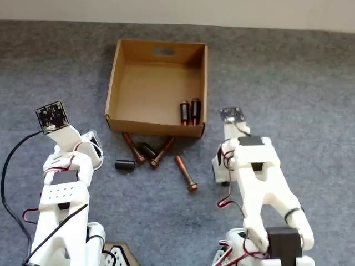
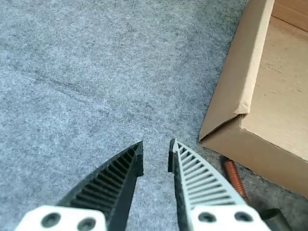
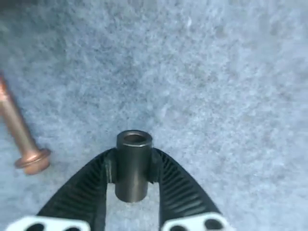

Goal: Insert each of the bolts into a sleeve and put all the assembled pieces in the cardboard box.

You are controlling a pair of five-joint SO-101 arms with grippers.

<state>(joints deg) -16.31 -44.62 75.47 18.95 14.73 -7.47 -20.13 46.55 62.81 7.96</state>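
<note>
1. The right gripper [image 3: 133, 166] has a black sleeve [image 3: 134, 144] pinched between its jaws. They stand apart only by the sleeve's width, and the open bore points away from the wrist.
2. A loose bolt [image 1: 186, 173] lies flat on the grey felt [image 1: 288, 83] just beside that gripper, on the side toward the other arm. Its flanged head is at the near end and its shank slants away toward the cardboard box [image 1: 115, 83].
3. By my reckoning that is the relation that matters. The bolt lies alongside the held sleeve and roughly parallel to it, not in line with the bore. It has to be lifted and turned tip-first to the opening.
4. The left gripper [image 2: 155, 153] is empty, its jaws a narrow gap apart, and it hangs over the felt by the box's near corner. The copper bolt [image 2: 234, 179] just in front of the box wall is closer to it than the loose one.
5. A spare sleeve [image 1: 125, 164] also lies near that arm.
6. Two assembled pieces [image 1: 189, 111] lie side by side inside the box, against its near wall.
</note>
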